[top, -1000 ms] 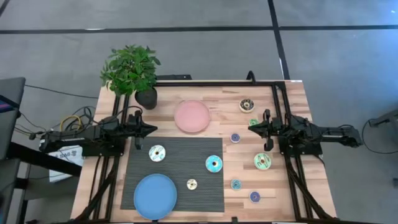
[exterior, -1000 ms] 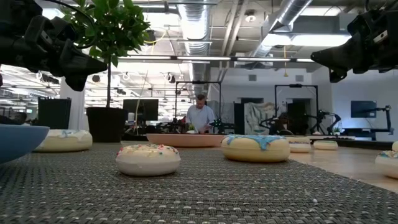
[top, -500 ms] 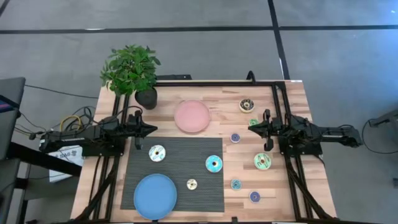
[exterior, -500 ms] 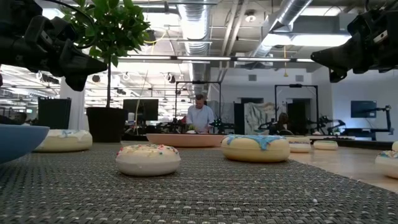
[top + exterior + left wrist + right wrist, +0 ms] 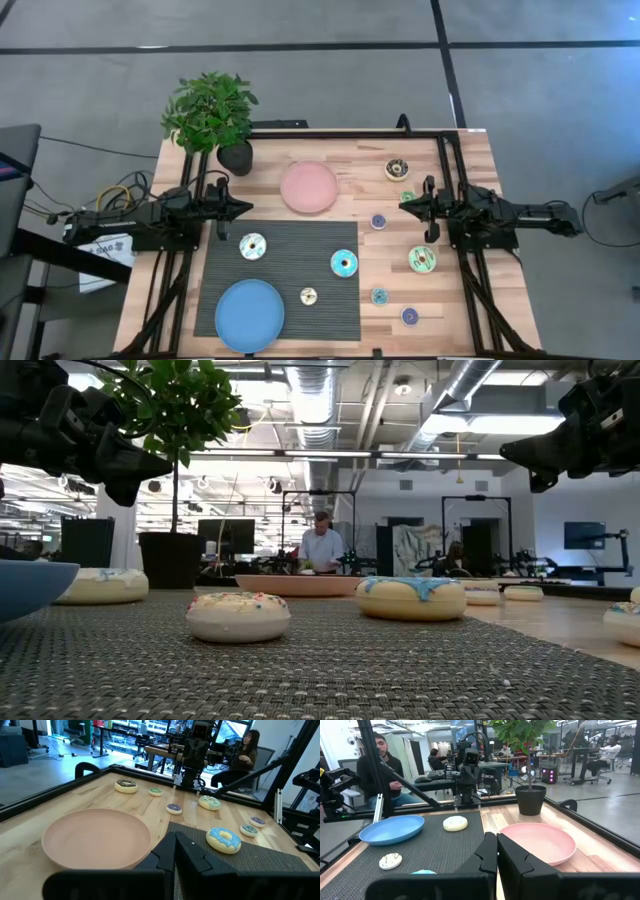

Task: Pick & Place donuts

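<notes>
Several donuts lie flat on the table. Three rest on the dark mat (image 5: 277, 278): a cream one (image 5: 252, 246), a teal one (image 5: 344, 263) and a small cream one (image 5: 308, 296). On the bare wood at the right lie a brown one (image 5: 397, 168), a small green one (image 5: 407, 197), a purple one (image 5: 378, 221), a pale green one (image 5: 421, 259), a small teal one (image 5: 379, 296) and a blue-purple one (image 5: 409, 316). My left gripper (image 5: 249, 208) hovers shut at the left side, pointing level toward the middle. My right gripper (image 5: 402, 208) hovers shut at the right side, facing it.
A pink plate (image 5: 309, 187) sits at the far middle and a blue plate (image 5: 249, 315) at the mat's near left corner. A potted plant (image 5: 212, 115) stands at the far left corner. People sit and stand in the room beyond the table.
</notes>
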Controlling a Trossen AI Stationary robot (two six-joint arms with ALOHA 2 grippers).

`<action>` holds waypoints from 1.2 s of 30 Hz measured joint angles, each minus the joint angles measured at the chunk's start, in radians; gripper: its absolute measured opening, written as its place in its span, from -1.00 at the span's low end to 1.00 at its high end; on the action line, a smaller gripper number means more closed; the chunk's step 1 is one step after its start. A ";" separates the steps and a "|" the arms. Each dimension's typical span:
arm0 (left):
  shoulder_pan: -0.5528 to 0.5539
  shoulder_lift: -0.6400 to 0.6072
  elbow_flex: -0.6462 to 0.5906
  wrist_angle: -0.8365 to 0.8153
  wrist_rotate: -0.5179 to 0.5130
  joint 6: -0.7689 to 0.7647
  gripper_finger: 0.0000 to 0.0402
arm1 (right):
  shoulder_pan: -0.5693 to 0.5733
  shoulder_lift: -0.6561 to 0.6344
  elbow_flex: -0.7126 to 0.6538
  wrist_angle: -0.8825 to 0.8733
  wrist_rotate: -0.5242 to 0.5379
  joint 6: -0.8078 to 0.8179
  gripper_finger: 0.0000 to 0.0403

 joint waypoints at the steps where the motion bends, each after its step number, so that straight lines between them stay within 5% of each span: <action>1: 0.000 0.000 0.000 0.000 0.000 0.000 -1.00 | 0.000 0.000 0.000 0.000 0.000 0.000 -1.00; 19: 0.000 0.000 0.000 0.010 -0.026 -0.007 -1.00 | 0.000 0.000 0.000 0.000 0.000 0.000 -1.00; 26: 0.000 0.000 0.016 0.185 -0.134 -0.212 -1.00 | 0.000 0.000 0.000 0.000 0.000 0.000 -1.00; 36: 0.000 0.103 0.249 0.199 -0.104 0.116 -1.00 | 0.000 0.000 0.000 0.000 0.000 0.000 -1.00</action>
